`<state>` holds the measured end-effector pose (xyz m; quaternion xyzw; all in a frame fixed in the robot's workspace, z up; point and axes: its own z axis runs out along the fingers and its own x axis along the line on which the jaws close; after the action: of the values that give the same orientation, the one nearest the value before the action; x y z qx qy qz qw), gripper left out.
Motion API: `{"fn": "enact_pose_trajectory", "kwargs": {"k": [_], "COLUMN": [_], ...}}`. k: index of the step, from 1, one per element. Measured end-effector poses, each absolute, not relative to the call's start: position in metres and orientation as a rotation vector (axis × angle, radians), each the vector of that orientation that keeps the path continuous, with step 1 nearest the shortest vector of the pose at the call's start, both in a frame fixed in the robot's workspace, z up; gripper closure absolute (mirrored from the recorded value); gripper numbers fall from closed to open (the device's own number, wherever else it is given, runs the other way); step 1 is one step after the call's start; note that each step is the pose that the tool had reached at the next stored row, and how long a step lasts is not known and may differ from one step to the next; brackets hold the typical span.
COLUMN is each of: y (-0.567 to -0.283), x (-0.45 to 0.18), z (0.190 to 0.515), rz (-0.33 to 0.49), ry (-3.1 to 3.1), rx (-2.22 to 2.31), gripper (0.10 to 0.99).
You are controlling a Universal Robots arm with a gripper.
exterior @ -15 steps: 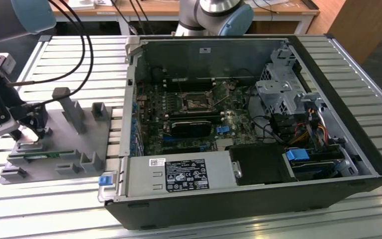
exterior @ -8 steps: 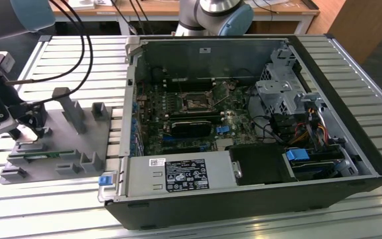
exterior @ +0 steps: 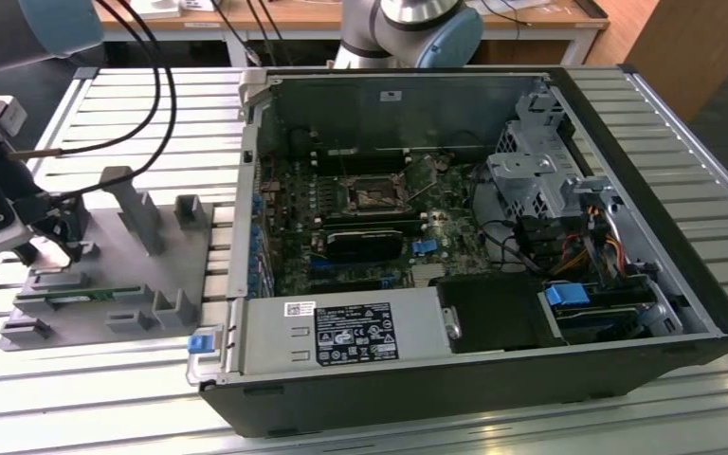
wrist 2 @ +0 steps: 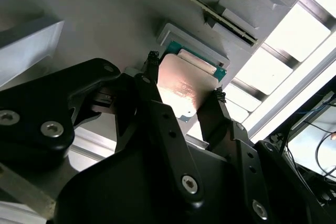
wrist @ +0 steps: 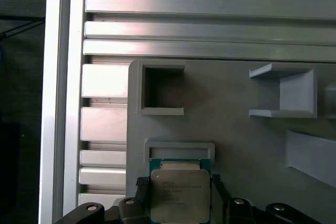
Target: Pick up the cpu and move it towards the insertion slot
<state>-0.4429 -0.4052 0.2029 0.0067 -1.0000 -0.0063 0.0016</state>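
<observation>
Slatted metal table (exterior: 86, 398) bears grey fixture (exterior: 149, 277); gripper (wrist 2: 185, 76) clasps cpu (wrist: 180, 195).

Set on the desk (exterior: 149, 114), toward the exterior view's left — the fixture plate (exterior: 99, 273). Just beside the plate, at the exterior view's right: the computer case (exterior: 465, 389), with the insertion slot (exterior: 371, 194) inside, well apart from the plate. Along the plate's near edge: the memory stick (exterior: 80, 297). At the plate's side farthest from the case — the cpu (wrist: 180, 195), clamped between the pincer (wrist 2: 185, 77) fingers, against a pocket (wrist: 181, 146) of the plate.
</observation>
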Motion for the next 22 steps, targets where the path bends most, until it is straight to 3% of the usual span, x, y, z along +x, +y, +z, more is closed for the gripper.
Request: {"fn": "enact_pose_trajectory", "kwargs": {"k": [22], "y": [-0.4052], "x": [-0.4429], "z": [0.2133], "rz": [0.003], "ry": [-3.138], "rx": [0.021], "gripper": [0.541]}}
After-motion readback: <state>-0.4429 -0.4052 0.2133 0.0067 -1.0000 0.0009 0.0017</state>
